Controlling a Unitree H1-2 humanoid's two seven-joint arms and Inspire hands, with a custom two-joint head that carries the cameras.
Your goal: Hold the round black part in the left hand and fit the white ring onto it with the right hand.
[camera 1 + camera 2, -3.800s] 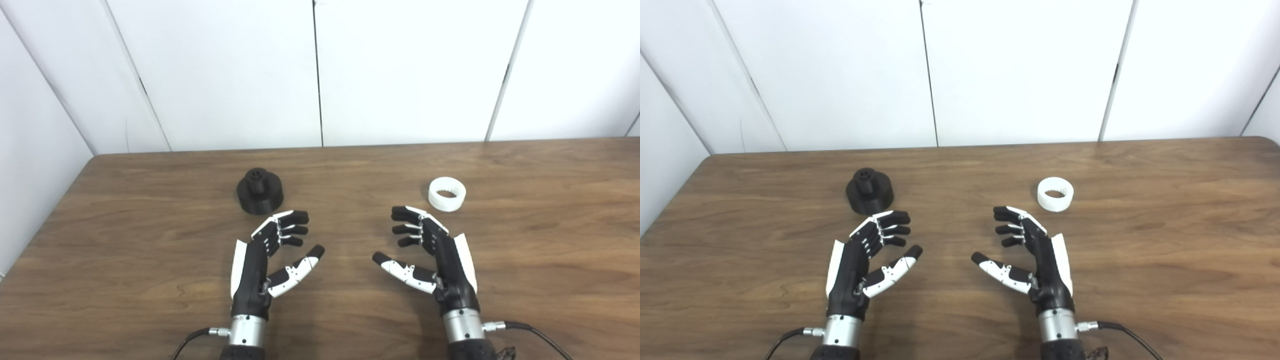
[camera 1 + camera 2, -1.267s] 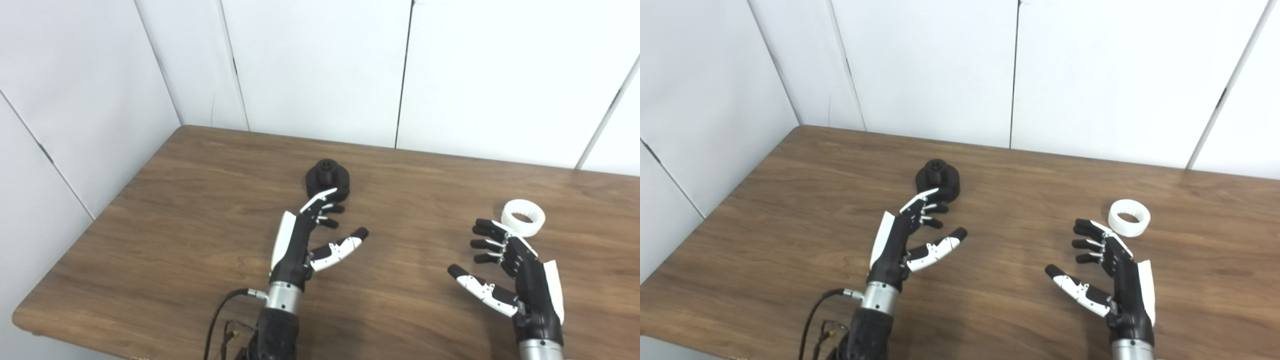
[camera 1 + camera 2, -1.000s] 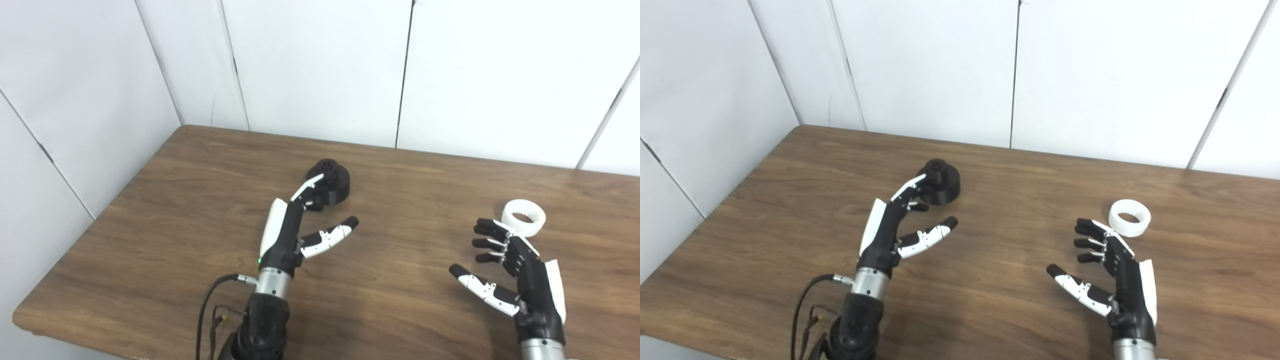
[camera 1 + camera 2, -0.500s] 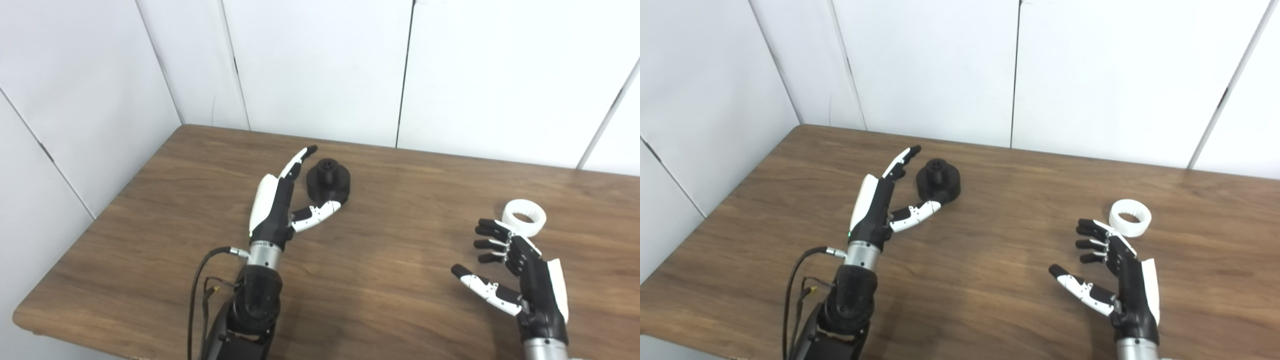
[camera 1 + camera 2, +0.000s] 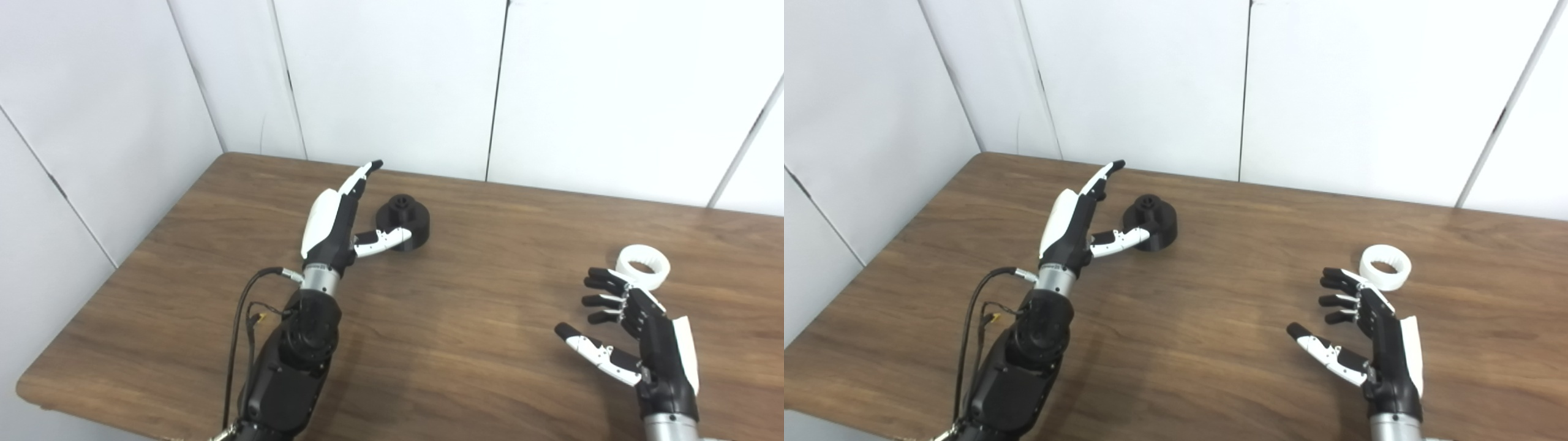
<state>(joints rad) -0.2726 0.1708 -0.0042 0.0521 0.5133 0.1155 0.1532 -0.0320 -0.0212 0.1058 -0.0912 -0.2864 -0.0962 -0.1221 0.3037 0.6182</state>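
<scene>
The round black part [image 5: 404,222], a disc with a short hub on top, stands on the wooden table [image 5: 465,318] toward the back left. My left hand [image 5: 343,214] is open just left of it, fingers stretched past its far side and thumb lying in front of its near side; I cannot tell if they touch it. The white ring [image 5: 642,267] lies flat at the right. My right hand [image 5: 631,324] is open, held near the front right, fingertips a little short of the ring and apart from it.
White wall panels [image 5: 392,79] close off the back and left of the table. The table's left edge [image 5: 116,275] runs well to the left of the left arm. A black cable [image 5: 242,318] loops from the left wrist.
The left arm has reached farther forward, its fingers straightening alongside the black part and the thumb coming in front of it. The right hand, the black part and the ring have barely moved.
</scene>
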